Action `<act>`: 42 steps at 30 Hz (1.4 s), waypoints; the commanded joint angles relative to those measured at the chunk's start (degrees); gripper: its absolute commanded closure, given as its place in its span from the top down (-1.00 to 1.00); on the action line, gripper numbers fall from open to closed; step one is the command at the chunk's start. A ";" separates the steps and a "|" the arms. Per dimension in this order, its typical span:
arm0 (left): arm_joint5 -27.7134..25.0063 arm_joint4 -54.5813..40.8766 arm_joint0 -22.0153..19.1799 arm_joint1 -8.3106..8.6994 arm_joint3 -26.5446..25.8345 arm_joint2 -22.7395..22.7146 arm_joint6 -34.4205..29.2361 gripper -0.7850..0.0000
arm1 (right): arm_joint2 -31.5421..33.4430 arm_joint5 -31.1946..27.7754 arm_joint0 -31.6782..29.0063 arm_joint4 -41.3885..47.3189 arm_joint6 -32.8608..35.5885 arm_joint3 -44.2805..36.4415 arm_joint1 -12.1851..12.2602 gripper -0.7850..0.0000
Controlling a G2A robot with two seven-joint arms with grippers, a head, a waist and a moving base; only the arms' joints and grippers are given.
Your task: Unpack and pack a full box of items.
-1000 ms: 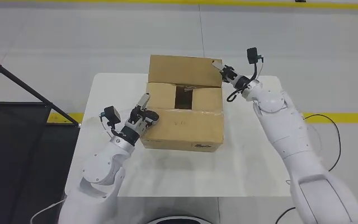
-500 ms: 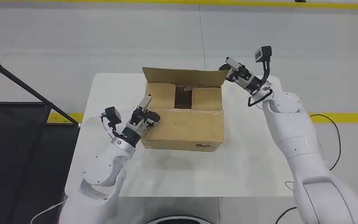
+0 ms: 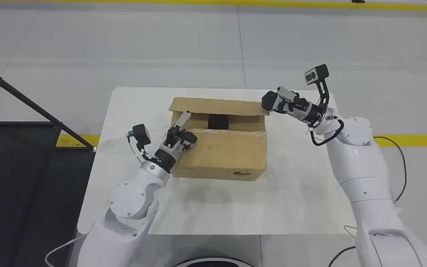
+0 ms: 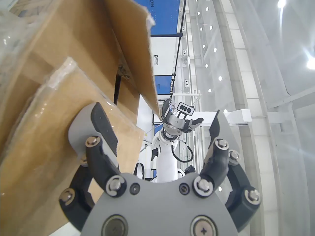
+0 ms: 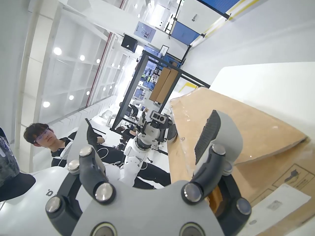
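Working box point(image 3: 220, 150) flaps | far flap point(image 3: 217, 105) long axis left-right, right end just beside right gripper point(image 3: 269, 100), spread wide, empty | left gripper point(image 3: 181, 129) wide, empty, at box's left end

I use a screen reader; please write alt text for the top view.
A brown cardboard box sits on a white table, its far flap raised. The left gripper and right gripper, both open, are at opposite ends of its top.

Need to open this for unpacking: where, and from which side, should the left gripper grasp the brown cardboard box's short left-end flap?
Probably its free edge, approached from the middle gap of the brown cardboard box: the short flap is thin, folded inward and beside the open left gripper.
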 commanded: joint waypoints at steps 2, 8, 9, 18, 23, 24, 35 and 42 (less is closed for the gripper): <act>0.45 1.10 -1.31 -0.20 0.92 1.06 1.14 1.00 | 0.41 3.46 -2.18 -0.46 1.25 -3.62 0.51 1.00; 1.15 2.45 -3.16 -0.62 2.82 2.66 3.41 1.00 | 0.63 8.49 -4.49 -0.54 2.62 -6.75 1.10 1.00; 1.21 2.61 -3.36 -0.69 3.04 2.87 3.75 1.00 | 0.50 8.91 -4.76 -0.24 3.32 -7.09 1.14 1.00; 0.85 3.28 -3.96 -1.06 4.06 3.66 4.66 1.00 | -0.60 11.02 -6.87 -1.00 3.12 -8.75 1.37 1.00; -0.38 2.58 -2.83 -1.12 2.36 2.47 5.36 1.00 | -1.70 12.01 -7.07 -2.71 1.73 -8.10 1.36 1.00; -0.60 2.35 -2.40 -1.09 1.83 1.95 5.46 1.00 | -1.92 12.03 -7.07 -2.93 1.40 -8.05 1.33 1.00; -4.16 0.22 6.35 -0.68 -5.97 -8.05 11.32 1.00 | -3.19 13.09 -6.96 -4.47 -1.44 -6.60 1.25 1.00; -2.19 -2.29 9.97 -0.75 -7.86 -12.28 15.18 1.00 | -3.18 13.09 -6.95 -4.50 -1.46 -6.59 1.26 1.00</act>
